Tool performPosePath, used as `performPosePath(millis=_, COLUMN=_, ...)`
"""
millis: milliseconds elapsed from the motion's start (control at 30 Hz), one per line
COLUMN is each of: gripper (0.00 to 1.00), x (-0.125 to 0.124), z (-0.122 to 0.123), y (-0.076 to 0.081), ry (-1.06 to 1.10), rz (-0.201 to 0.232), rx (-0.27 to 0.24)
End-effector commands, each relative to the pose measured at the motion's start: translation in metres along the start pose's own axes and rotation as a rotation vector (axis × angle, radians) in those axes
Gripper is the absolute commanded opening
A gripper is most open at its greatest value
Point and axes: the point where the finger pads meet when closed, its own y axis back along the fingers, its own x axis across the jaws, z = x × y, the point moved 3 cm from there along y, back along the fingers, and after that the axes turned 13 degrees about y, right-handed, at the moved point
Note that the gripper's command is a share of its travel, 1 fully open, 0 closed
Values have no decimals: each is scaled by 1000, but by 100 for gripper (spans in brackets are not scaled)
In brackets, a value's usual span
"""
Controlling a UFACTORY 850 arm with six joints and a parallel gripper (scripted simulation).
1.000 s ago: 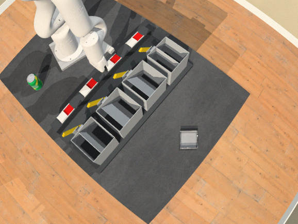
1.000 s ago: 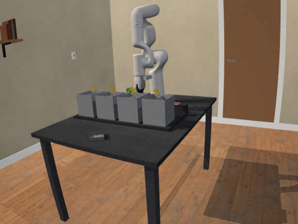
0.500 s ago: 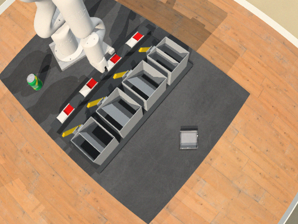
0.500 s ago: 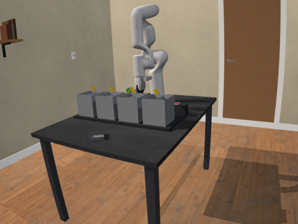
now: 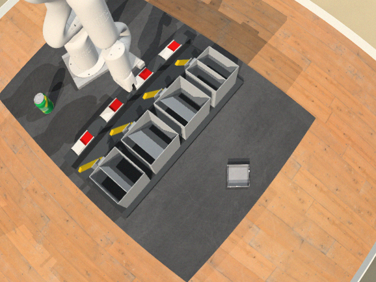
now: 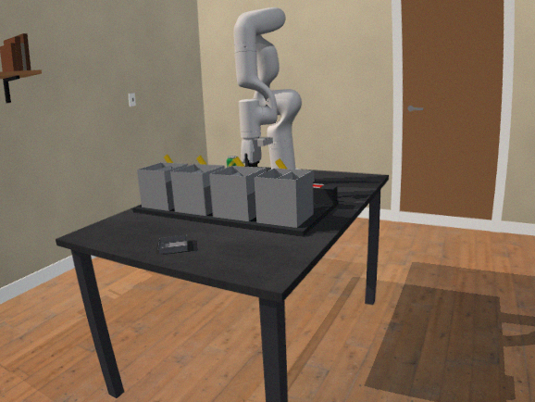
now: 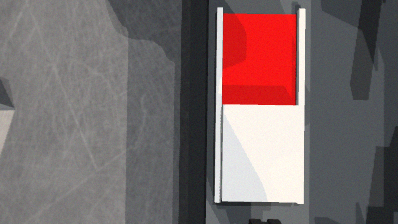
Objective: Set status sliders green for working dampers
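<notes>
Four grey duct dampers stand in a row on a dark base: the first [image 5: 120,177], second [image 5: 151,143], third [image 5: 183,105] and fourth [image 5: 213,74]. Each has a yellow lever, such as this one [image 5: 151,93]. Four status sliders lie in front of them, all showing red: [image 5: 82,142], [image 5: 111,109], [image 5: 143,76], [image 5: 170,49]. My gripper [image 5: 131,87] is shut and empty, just above the white cover end of the third slider. In the wrist view that slider [image 7: 260,105] shows red [image 7: 259,57] above its white cover [image 7: 262,152], with my fingertips at the bottom edge.
A green can [image 5: 43,103] stands at the left of the dark mat. A small clear tray [image 5: 238,175] lies to the right of the dampers. The arm's base [image 5: 85,62] stands close behind the sliders.
</notes>
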Motion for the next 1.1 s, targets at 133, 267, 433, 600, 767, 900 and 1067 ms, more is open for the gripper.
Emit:
performPosePath(millis=133, gripper=0, x=0, z=0, y=0, ry=0, rz=3, rx=-4)
performPosePath(millis=267, gripper=0, x=0, z=0, y=0, ry=0, rz=3, rx=-4)
performPosePath(millis=433, gripper=0, x=0, z=0, y=0, ry=0, rz=3, rx=-4)
performPosePath(millis=600, gripper=0, x=0, z=0, y=0, ry=0, rz=3, rx=-4)
performPosePath(millis=767, gripper=0, x=0, z=0, y=-2, ry=0, rz=3, rx=-5)
performPosePath(millis=900, gripper=0, x=0, z=0, y=-4, ry=0, rz=3, rx=-4)
performPosePath(millis=1067, gripper=0, x=0, z=0, y=-7, ry=0, rz=3, rx=-5)
